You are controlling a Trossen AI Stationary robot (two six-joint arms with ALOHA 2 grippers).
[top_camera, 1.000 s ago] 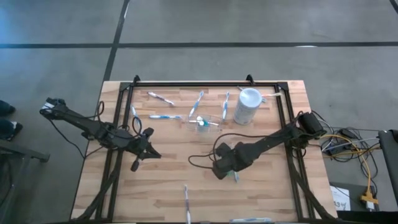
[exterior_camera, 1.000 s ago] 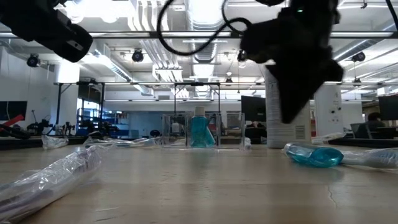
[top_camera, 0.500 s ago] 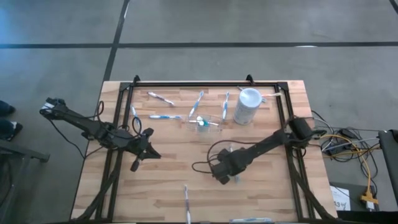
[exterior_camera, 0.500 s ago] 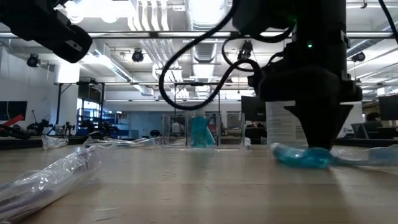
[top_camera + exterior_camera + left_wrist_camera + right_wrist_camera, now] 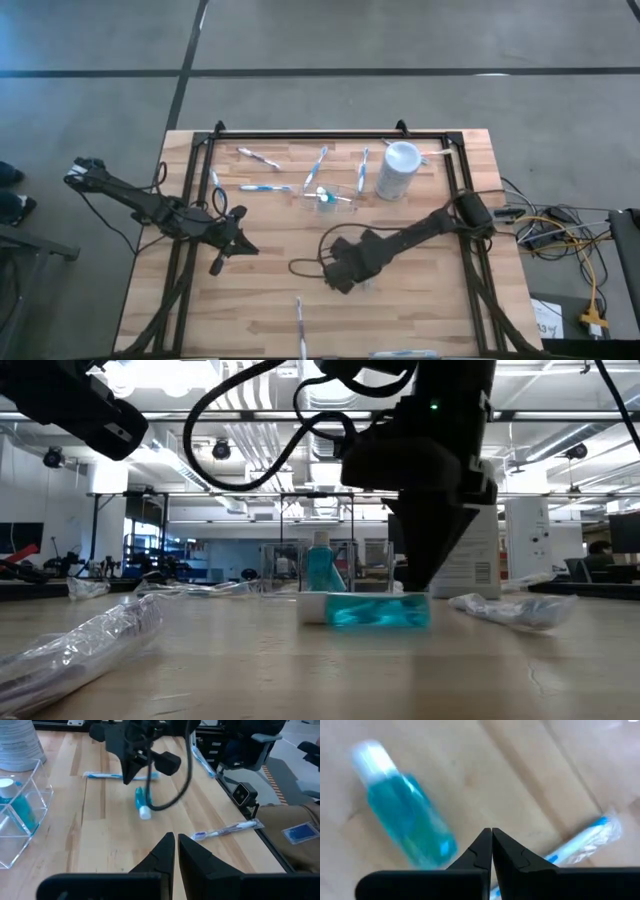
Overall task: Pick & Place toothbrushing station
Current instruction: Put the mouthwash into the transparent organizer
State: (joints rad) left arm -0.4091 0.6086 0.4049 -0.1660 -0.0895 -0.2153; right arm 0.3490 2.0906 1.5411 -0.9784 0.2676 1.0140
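You've got one tube in the holder (image 5: 20, 820); another tube (image 5: 405, 827) lies loose beside your right fingers (image 5: 491, 840), pinched closed and empty. Brushes remain.

2 dark jointed arms (image 5: 420, 232), looping black cables (image 5: 305, 268)

A teal white-capped tube (image 5: 372, 609) lies flat on the counter. Another stands upright inside the clear holder (image 5: 328, 197). Beside it stands a large white canister (image 5: 398, 170), with wrapped toothbrushes (image 5: 258, 187) scattered flat around.
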